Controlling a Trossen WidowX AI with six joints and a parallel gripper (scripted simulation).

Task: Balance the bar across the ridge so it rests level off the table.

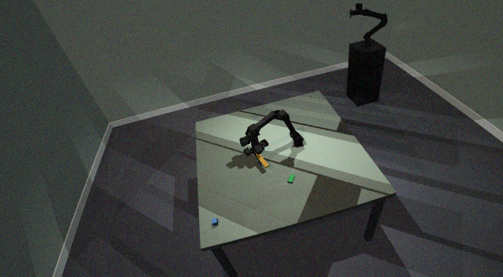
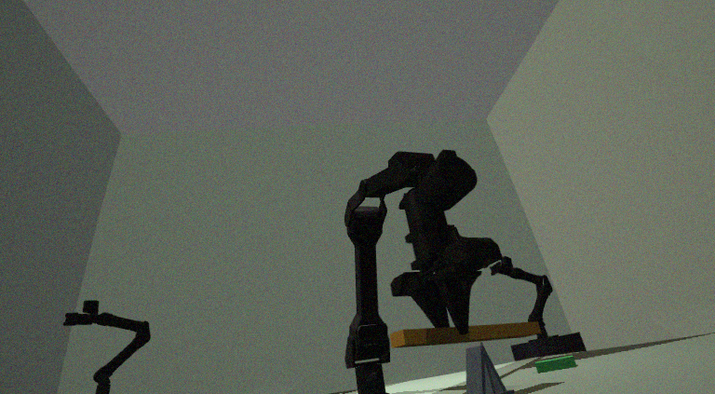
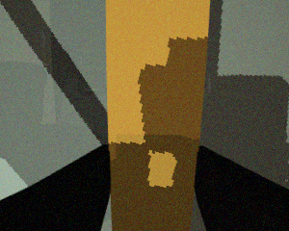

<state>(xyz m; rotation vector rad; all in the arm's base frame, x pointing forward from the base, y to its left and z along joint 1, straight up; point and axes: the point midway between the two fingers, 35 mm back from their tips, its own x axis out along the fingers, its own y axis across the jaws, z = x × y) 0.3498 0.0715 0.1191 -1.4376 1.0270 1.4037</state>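
Observation:
The long orange bar (image 1: 262,161) (image 2: 505,332) (image 3: 156,29) is held off the table (image 1: 237,188). My gripper (image 1: 256,154) (image 2: 453,330) (image 3: 152,156) is shut on the bar, with one finger on each long side. The grey ridge (image 2: 476,373) stands under the bar in the exterior view, its peak very near the underside and a little right of my fingertips. I cannot tell whether bar and ridge touch. The bar looks close to level there. In the top view the bar and arm largely hide the ridge.
A green block (image 1: 291,178) (image 2: 555,364) lies on the table beyond the bar's outer end. A small blue cube (image 1: 214,221) is near the table's front left corner. Another arm stands on a black pedestal (image 1: 365,73) away from the table.

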